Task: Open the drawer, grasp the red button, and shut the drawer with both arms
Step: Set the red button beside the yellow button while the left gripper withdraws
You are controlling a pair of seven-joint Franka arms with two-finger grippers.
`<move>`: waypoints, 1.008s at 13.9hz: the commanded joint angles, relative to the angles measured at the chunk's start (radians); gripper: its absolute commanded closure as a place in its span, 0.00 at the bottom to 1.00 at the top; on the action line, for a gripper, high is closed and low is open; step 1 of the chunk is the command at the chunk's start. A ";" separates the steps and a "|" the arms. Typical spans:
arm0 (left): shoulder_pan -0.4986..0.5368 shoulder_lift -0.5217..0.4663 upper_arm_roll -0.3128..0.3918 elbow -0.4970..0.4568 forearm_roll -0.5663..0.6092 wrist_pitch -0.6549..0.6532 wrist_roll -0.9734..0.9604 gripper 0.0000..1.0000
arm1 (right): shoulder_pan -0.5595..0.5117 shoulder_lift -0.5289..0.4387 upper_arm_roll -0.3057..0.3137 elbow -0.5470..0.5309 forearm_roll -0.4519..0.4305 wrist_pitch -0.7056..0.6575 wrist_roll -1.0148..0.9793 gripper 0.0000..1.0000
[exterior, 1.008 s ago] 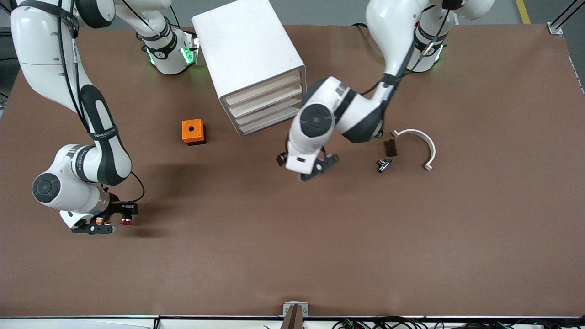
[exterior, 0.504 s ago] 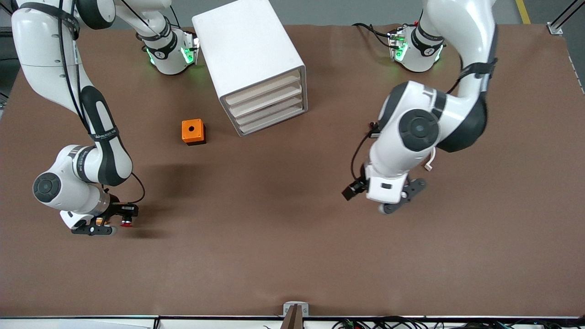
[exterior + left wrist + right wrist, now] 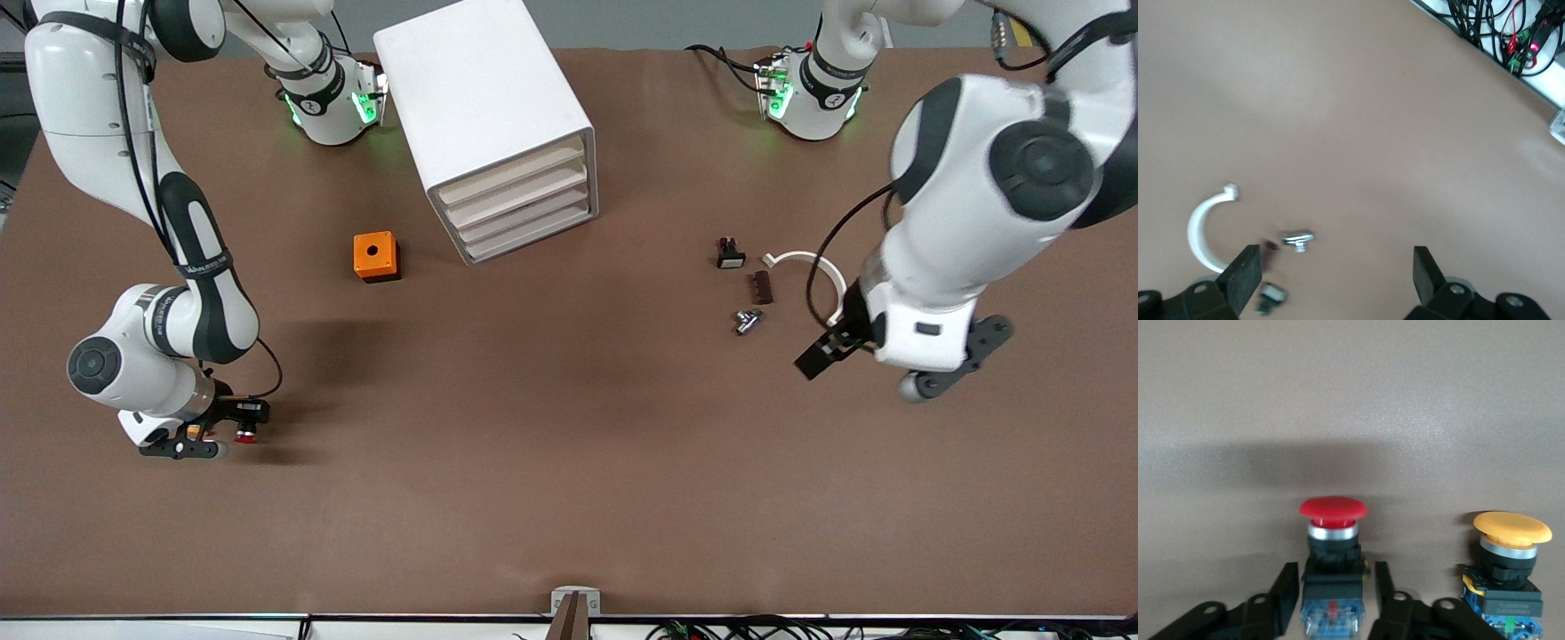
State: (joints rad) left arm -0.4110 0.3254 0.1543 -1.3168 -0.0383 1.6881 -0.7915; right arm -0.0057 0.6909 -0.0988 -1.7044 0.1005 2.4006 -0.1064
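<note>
Brown worktop [image 3: 569, 462]: one surface under both arms. White box cabinet [image 3: 484, 98] of four stacked drawers stands by the edge along the robots' bases, between the two bases. All four slat fronts sit flush; the drawer [image 3: 516, 206] reads as closed.

Left arm: its black two-finger gripper [image 3: 889, 369] hangs over bare worktop toward the left arm's end, near the small parts. In the left wrist view the fingers [image 3: 1245, 275] stand wide apart with nothing between them.

Right arm: its black two-finger gripper [image 3: 218, 427] is low near the right arm's end of the worktop. In the right wrist view the fingers [image 3: 1286, 595] flank the black body of the red mushroom-capped push button [image 3: 1333, 550]; firm contact cannot be confirmed. A similar yellow-orange-capped button [image 3: 1510, 563] stands just beside it.

Lesser items: orange cube with a hole [image 3: 375, 256] beside the cabinet; white curved plastic bracket [image 3: 822, 280], dark brown block [image 3: 760, 286], small black part [image 3: 730, 254], small metal fitting [image 3: 746, 321].

Assessment: drawer shut, button out on the worktop; the task appears at or near completion.
</note>
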 commanded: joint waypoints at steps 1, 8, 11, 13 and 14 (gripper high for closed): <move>0.059 -0.092 -0.006 -0.025 0.017 -0.102 0.164 0.00 | -0.017 0.010 0.014 0.020 0.036 -0.003 -0.007 0.00; 0.229 -0.312 -0.063 -0.166 0.017 -0.202 0.455 0.00 | -0.013 -0.059 0.011 0.048 0.033 -0.127 -0.022 0.00; 0.421 -0.432 -0.254 -0.289 0.018 -0.197 0.509 0.00 | -0.013 -0.134 0.008 0.098 0.024 -0.295 -0.021 0.00; 0.416 -0.472 -0.271 -0.326 0.052 -0.197 0.509 0.00 | -0.010 -0.209 0.007 0.112 0.021 -0.424 -0.010 0.00; 0.416 -0.477 -0.269 -0.332 0.054 -0.200 0.515 0.00 | -0.010 -0.244 0.007 0.117 0.016 -0.475 -0.012 0.00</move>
State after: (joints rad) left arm 0.0005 -0.1022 -0.0970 -1.5822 -0.0166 1.4726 -0.2935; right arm -0.0062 0.5294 -0.0995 -1.5762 0.1162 2.0139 -0.1080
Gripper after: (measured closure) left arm 0.000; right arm 0.000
